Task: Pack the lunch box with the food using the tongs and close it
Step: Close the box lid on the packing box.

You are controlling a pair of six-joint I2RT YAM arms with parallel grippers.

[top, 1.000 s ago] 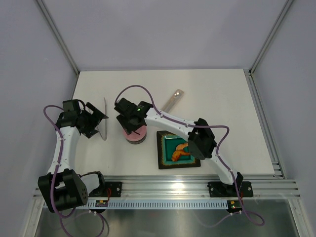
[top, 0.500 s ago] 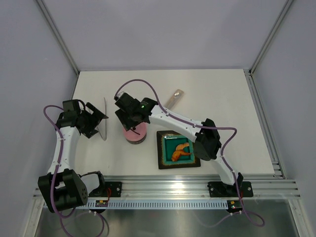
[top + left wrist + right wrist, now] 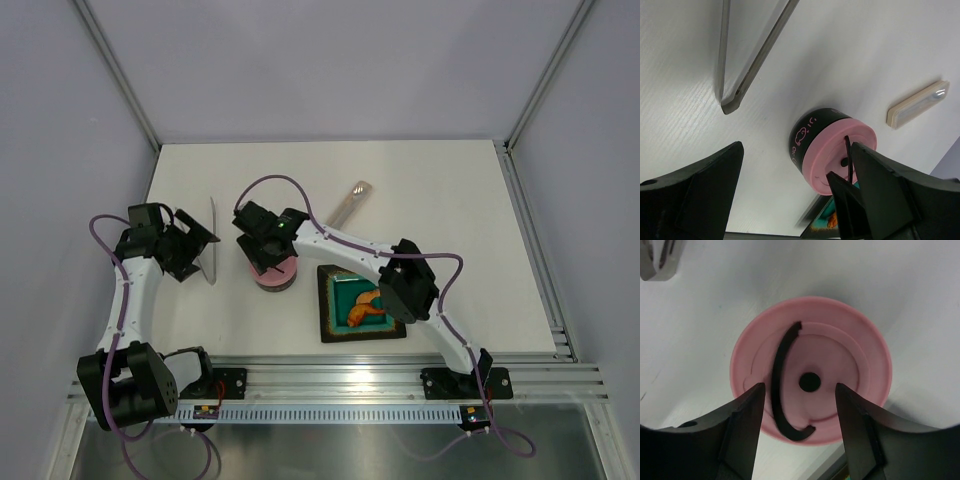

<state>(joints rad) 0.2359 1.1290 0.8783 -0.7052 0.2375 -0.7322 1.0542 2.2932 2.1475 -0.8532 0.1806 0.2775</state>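
The lunch box (image 3: pixel 278 277) stands left of centre, a small dark tin with its pink lid (image 3: pixel 840 360) on. The lid's black handle (image 3: pixel 780 385) stands up in an arch. My right gripper (image 3: pixel 270 256) hangs open just above the lid (image 3: pixel 832 150), one finger on each side of its middle, holding nothing. The tongs (image 3: pixel 213 240) lie on the table to the left, their two thin arms (image 3: pixel 762 52) spread. My left gripper (image 3: pixel 200 250) is beside them, wide open and empty. Orange food (image 3: pixel 368 308) lies on the teal plate.
The square teal plate (image 3: pixel 335 325) with a dark rim sits just right of the lunch box. A short flat silvery utensil (image 3: pixel 350 200) lies farther back, also seen as a pale bar (image 3: pixel 917 104). Frame rails run along the table's near and right edges.
The right gripper stayed over the lid. The lid stayed on the box. The left arm has not moved.
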